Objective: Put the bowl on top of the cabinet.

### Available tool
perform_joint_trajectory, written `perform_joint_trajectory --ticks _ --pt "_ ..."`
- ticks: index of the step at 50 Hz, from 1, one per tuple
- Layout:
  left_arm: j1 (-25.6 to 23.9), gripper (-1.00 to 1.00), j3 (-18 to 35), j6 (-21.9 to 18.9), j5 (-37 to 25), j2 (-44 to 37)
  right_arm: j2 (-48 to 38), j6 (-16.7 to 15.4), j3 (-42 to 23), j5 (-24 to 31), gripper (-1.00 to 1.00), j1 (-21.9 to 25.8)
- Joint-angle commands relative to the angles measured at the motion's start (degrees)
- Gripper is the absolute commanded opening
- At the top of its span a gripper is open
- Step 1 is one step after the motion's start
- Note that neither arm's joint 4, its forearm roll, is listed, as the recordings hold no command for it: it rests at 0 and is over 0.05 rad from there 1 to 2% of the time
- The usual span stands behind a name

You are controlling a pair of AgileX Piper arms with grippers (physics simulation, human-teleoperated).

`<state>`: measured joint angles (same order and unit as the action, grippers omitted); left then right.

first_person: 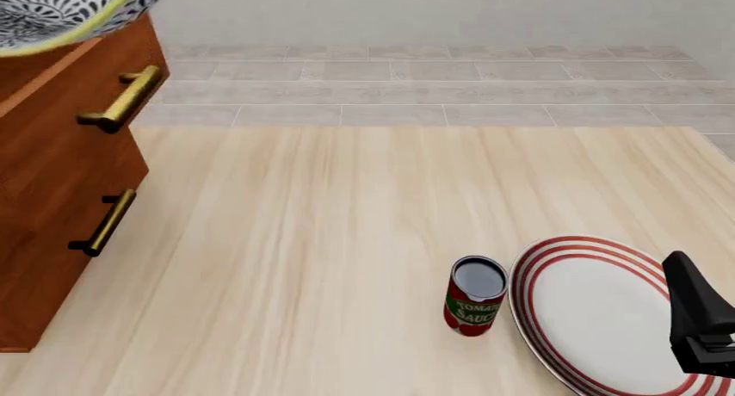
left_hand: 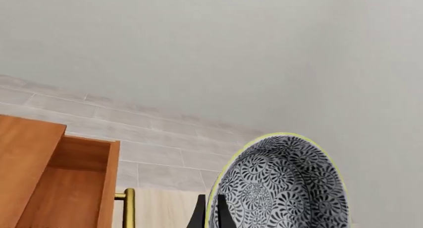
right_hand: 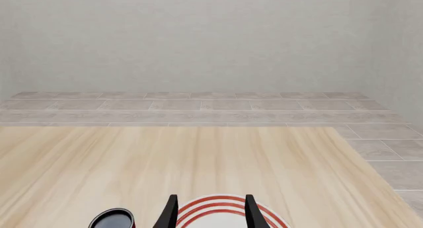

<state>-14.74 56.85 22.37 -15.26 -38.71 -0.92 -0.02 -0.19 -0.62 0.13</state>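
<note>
The wooden table (first_person: 344, 267) is seen from the front, with tiled floor behind it. The big brown cabinet (first_person: 52, 198) is stood at its left edge. The bowl (first_person: 69, 13) is held up in the air, tipped, just above the cabinet's top front corner; it cannot be told if they touch. The bowl's rim is pinched by the left gripper (left_hand: 210, 215), whose fingers are closed on it. A red-ringed plate (first_person: 597, 314) is laid at the right, with a tomato can (first_person: 474, 294) just beside it. The right gripper (right_hand: 210, 213) is held over the plate, fingers spread with nothing between.
</note>
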Motion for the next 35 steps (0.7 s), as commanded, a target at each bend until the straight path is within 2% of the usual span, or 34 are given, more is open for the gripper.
perform_joint_trajectory --ticks 1,4,14,15,22,23,24,29,35 --pt "3.82 -1.0 1.45 2.33 0.19 -0.1 0.0 0.0 0.0 0.0 1.0 -0.01" --pt "5.87 -1.0 1.68 2.89 0.39 -0.37 -0.01 0.01 0.0 0.0 1.0 0.0" --pt "7.11 -1.0 1.69 5.07 1.32 1.1 0.01 0.01 0.0 0.0 1.0 -0.01" --pt "9.38 -1.0 2.14 4.92 0.93 0.39 -0.01 -0.01 0.0 -0.01 1.0 0.01" --pt "8.79 -1.0 2.54 5.74 0.59 0.25 -0.01 0.01 0.0 0.0 1.0 -0.01" --pt "11.38 -1.0 2.75 6.38 0.47 -0.24 -0.01 0.0 0.0 0.0 1.0 0.0" --pt "10.38 -1.0 2.92 6.47 0.49 -0.3 -0.01 0.01 0.0 0.0 1.0 -0.01" --pt "13.53 -1.0 2.89 7.89 0.72 -0.29 0.02 0.01 0.0 0.01 1.0 -0.02" --pt "14.34 -1.0 3.27 9.49 0.26 -0.55 0.01 0.01 0.0 0.0 1.0 -0.01"
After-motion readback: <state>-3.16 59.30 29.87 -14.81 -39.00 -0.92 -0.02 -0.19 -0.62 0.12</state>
